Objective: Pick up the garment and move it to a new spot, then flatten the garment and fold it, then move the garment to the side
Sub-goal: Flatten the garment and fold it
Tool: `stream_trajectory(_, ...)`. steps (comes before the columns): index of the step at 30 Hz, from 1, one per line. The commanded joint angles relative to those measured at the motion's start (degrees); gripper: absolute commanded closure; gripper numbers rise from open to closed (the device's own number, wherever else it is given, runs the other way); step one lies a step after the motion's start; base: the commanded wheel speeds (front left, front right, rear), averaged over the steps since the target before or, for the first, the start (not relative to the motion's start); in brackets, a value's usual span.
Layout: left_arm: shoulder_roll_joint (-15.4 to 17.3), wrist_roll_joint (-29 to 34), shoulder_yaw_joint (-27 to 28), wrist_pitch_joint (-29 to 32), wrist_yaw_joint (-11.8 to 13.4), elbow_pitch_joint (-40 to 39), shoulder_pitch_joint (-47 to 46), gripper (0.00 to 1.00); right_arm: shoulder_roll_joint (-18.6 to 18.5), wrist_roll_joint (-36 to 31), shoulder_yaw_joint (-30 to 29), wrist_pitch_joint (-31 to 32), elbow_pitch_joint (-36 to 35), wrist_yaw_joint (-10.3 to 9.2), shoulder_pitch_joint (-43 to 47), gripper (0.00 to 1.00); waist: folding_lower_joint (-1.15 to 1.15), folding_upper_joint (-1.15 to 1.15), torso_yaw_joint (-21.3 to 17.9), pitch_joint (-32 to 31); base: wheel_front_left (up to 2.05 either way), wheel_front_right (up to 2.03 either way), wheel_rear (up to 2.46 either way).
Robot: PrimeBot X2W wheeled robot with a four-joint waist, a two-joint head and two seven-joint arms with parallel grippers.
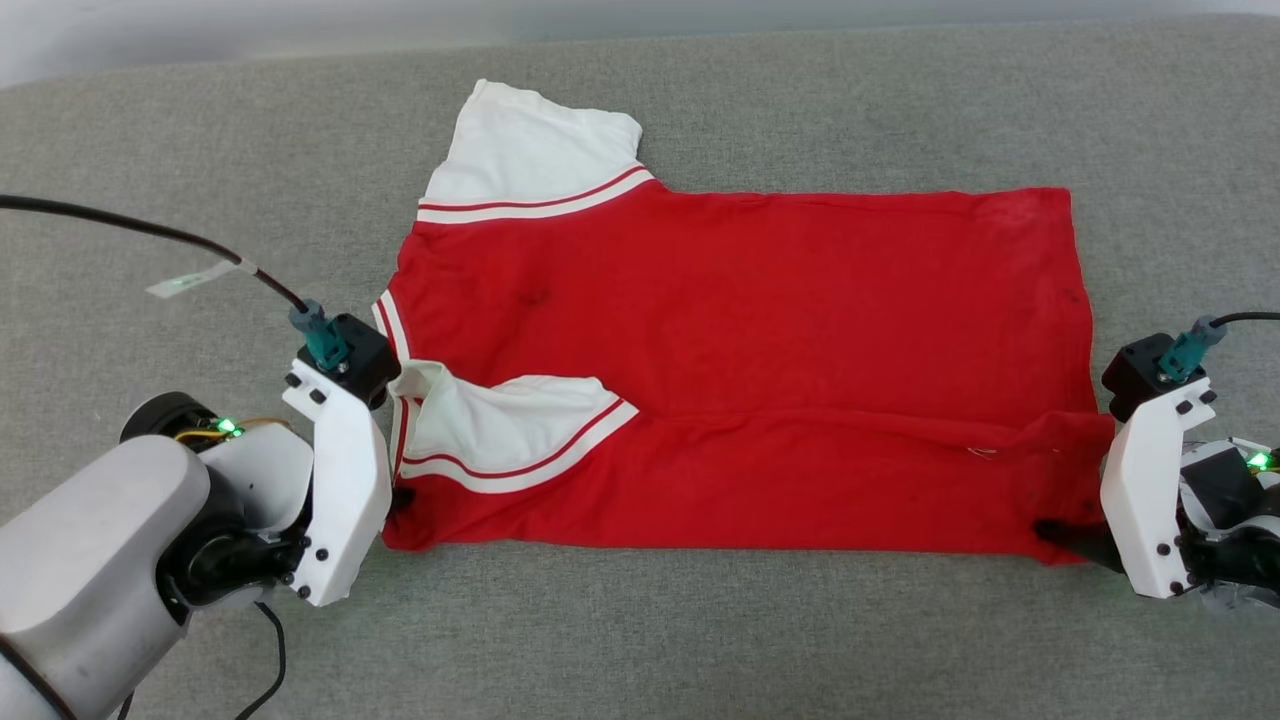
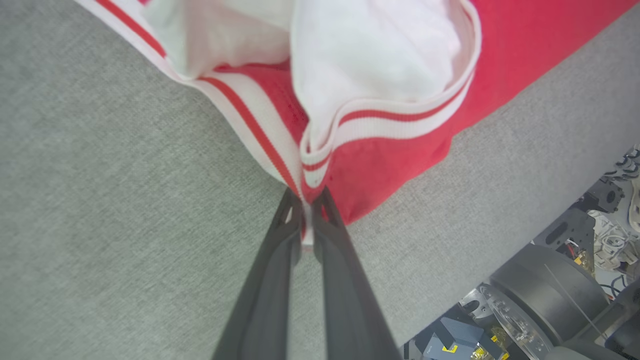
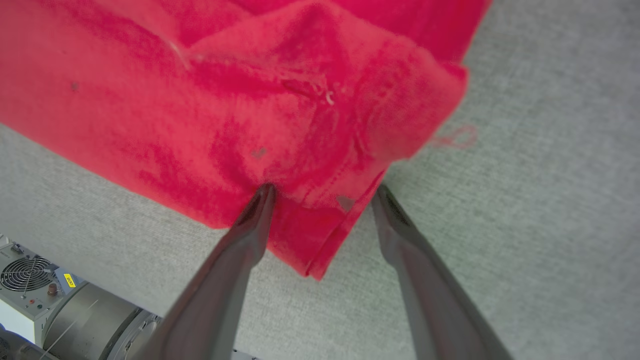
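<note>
Both arms are reaching along the near edge, the left gripper (image 1: 398, 500) at the collar end of the garment (image 1: 720, 320), the right gripper (image 1: 1052, 528) at its hem corner; the garment is lying spread on the grey cloth surface (image 1: 640, 640), near sleeve (image 1: 500, 430) folded inward; the left fingers (image 2: 334, 245) are pinching its striped edge; the right fingers (image 3: 249, 232) are standing wide apart, straddling the corner.

Item: the garment (image 1: 740, 320), a red T-shirt with white, stripe-seamed sleeves. It is lying flat at the middle of the grey fabric surface (image 1: 700, 640), hem toward its right edge, near side doubled over, one sleeve on top.
</note>
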Motion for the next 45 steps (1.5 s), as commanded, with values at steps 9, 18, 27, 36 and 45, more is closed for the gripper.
stream_trajectory(9,0.2,-1.7,0.5,-2.8,0.2,2.1,3.2,1.0,0.5,0.7,1.5,-6.3,-0.2,0.18,0.9,1.0,0.0,0.0,-1.0,-3.1,0.0,0.0,0.0)
stream_trajectory(18,4.1,-4.7,1.4,-4.3,1.1,-0.3,7.9,1.0,-5.0,3.3,0.7,-7.6,-5.5,0.1,3.1,1.0,0.0,0.0,-1.8,-6.8,0.0,0.0,0.0)
stream_trajectory(27,6.8,-6.2,-0.2,-5.3,2.9,-4.7,14.1,1.0,-8.1,4.1,0.2,-6.4,-9.4,0.1,8.8,1.0,0.0,0.0,-2.0,-7.5,0.0,0.0,0.0)
stream_trajectory(36,5.8,-5.0,-1.6,-6.7,3.9,-2.6,16.4,0.07,-4.5,2.1,-0.4,-8.0,-4.6,0.1,11.5,0.44,0.0,0.0,-1.7,-6.8,0.0,0.0,0.0)
stream_trajectory(45,6.8,-2.8,1.3,-10.1,4.1,-3.3,12.6,0.0,-2.5,-2.2,-5.0,-19.2,-6.6,0.11,10.1,0.0,0.0,0.0,-1.9,-8.6,0.0,0.0,0.0)
